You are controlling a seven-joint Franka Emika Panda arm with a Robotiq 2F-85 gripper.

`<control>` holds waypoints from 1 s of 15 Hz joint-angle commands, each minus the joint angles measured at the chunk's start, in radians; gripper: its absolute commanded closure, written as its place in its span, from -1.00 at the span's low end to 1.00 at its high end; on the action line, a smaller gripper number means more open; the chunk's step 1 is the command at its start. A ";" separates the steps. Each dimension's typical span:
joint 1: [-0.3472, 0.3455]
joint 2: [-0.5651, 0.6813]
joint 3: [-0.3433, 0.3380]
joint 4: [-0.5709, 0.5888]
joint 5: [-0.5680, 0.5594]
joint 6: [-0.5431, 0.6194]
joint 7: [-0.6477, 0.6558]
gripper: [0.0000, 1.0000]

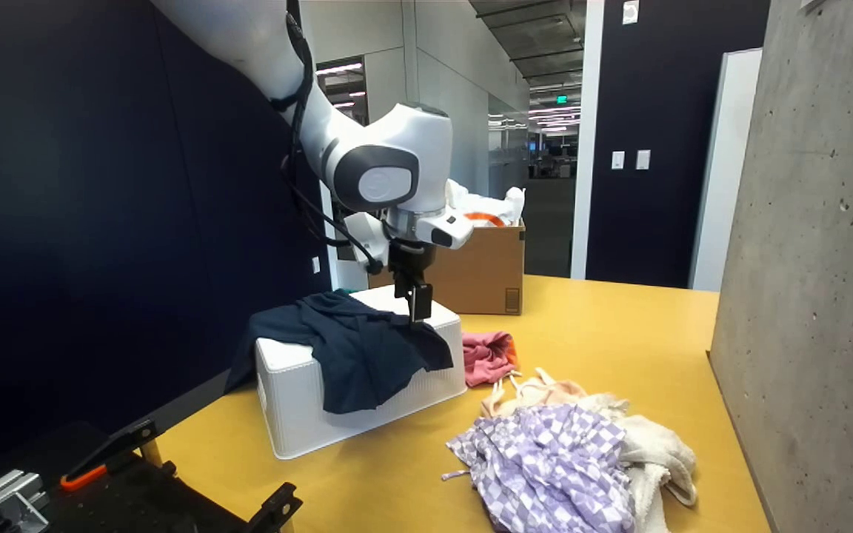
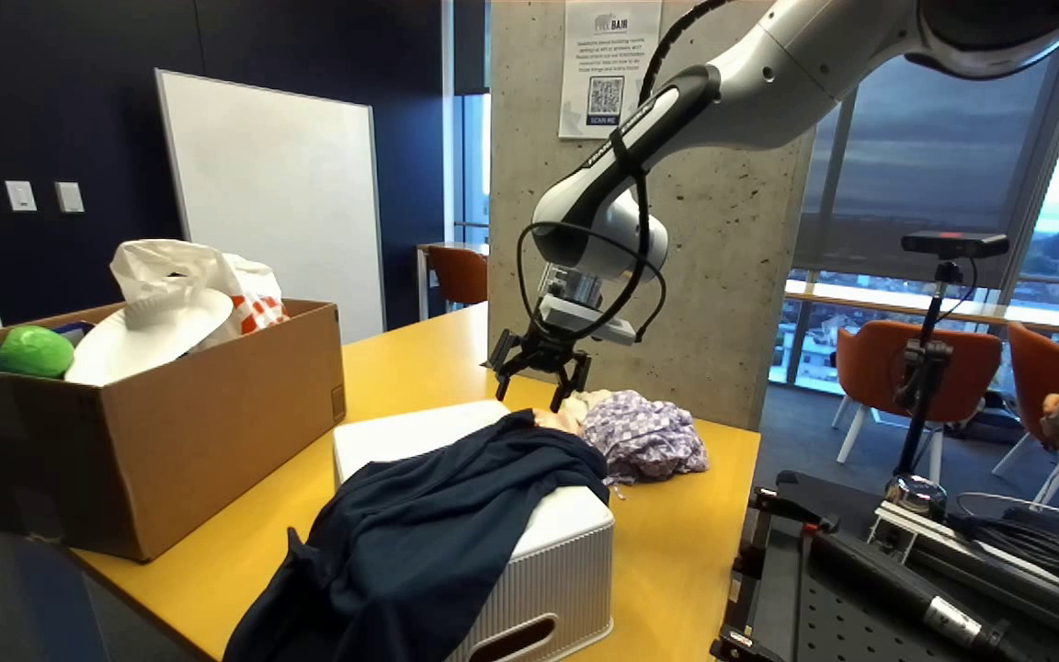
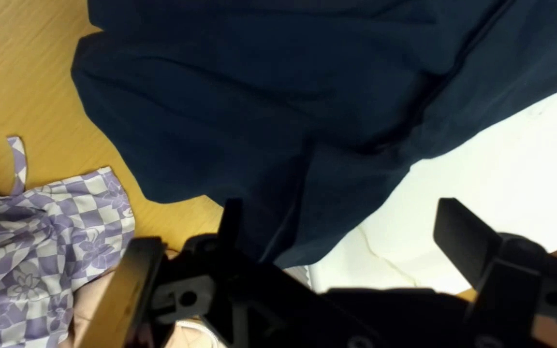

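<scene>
One creased navy cloth [image 2: 447, 515] over ribbed box [image 2: 575, 565].

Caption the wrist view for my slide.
Open gripper near the edge of navy cloth draped over a white box, purple-checked fabric on the table alongside.

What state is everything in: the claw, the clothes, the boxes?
Gripper: open
Dark blue cloth: draped, creased, over the white bin
White bin: seemingly upside down, partly covered
Purple checkered cloth: crumpled on the table
Cream cloth: crumpled
Pink cloth: bunched up
Cardboard box: open-topped, filled
</scene>
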 commanded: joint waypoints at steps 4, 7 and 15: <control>-0.011 0.106 0.035 0.135 -0.005 0.006 0.008 -0.45; -0.009 0.115 0.040 0.147 -0.008 0.007 0.006 0.03; -0.002 0.069 0.050 0.092 -0.010 0.013 -0.003 1.00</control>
